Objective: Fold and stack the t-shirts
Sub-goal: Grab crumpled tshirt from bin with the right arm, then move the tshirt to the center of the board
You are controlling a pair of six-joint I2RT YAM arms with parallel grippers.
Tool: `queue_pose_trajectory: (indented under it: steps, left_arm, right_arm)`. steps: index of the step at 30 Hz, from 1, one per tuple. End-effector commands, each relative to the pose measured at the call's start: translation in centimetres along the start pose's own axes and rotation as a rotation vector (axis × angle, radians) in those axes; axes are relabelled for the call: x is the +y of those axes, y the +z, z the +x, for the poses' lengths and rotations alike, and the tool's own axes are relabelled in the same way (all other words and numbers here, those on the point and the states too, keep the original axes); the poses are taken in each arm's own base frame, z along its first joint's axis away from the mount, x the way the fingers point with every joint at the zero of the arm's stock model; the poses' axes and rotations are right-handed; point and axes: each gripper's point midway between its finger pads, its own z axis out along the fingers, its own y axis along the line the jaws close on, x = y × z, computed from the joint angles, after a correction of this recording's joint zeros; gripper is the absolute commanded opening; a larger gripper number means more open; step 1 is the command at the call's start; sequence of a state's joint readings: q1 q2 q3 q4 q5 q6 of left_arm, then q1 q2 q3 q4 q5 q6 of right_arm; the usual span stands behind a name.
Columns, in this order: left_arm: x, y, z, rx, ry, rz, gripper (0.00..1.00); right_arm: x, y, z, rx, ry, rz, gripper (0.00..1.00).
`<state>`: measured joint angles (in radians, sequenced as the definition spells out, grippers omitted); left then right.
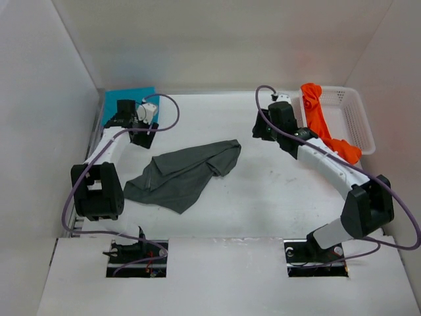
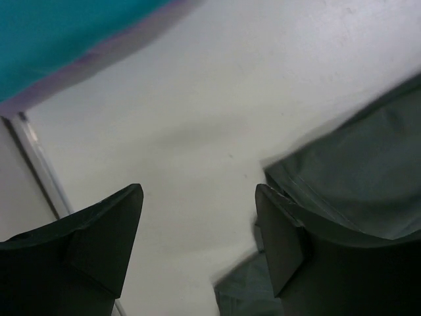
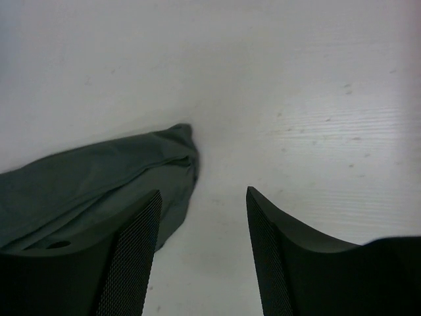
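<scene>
A dark grey t-shirt (image 1: 184, 172) lies crumpled and partly spread in the middle of the table. A teal t-shirt (image 1: 126, 99) lies flat at the back left corner, and in the left wrist view a lavender edge (image 2: 92, 64) shows under the teal cloth (image 2: 59, 29). An orange t-shirt (image 1: 317, 120) hangs over the basket's rim. My left gripper (image 1: 143, 138) hovers open between the teal and grey shirts, its jaws (image 2: 198, 197) empty over bare table, with grey cloth (image 2: 358, 171) to its right. My right gripper (image 1: 259, 133) is open and empty (image 3: 204, 194), just right of the grey shirt's tip (image 3: 92, 181).
A white mesh basket (image 1: 358, 112) stands at the back right. White walls close in the table on the left, back and right. Both arm bases sit on the near platform.
</scene>
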<state>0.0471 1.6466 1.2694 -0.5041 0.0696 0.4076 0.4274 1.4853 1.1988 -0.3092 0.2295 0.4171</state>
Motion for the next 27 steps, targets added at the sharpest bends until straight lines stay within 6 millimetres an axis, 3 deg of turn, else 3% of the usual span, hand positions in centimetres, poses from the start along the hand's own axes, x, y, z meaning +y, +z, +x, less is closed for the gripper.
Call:
queue_pose_trajectory:
  steps: [1,5,13,18,22,27]
  left_arm:
    - [-3.8,1.2,3.4,0.109,0.125,0.117,0.66]
    - [-8.4,1.8,4.4,0.120,0.248,0.214,0.65]
    - [-13.5,0.3,5.9,0.129,0.334,0.386,0.66]
    - [-13.8,1.4,8.1,0.208,0.362,0.369,0.60]
    - [-13.2,2.2,8.9,0.252,0.336,0.352,0.39]
    - [-13.8,2.4,9.4,0.274,0.331,0.367,0.26]
  right_arm:
    - [4.4,0.6,2.9,0.082,0.050,-0.157,0.59]
    - [6.8,1.6,7.0,0.181,0.129,-0.227,0.61]
    - [7.3,3.8,12.1,0.303,0.275,-0.235,0.61]
    - [7.8,4.3,14.6,0.380,0.310,-0.222,0.61]
    - [7.6,4.5,16.8,0.438,0.316,-0.195,0.61]
    - [8.3,5.2,18.3,0.492,0.322,-0.207,0.59]
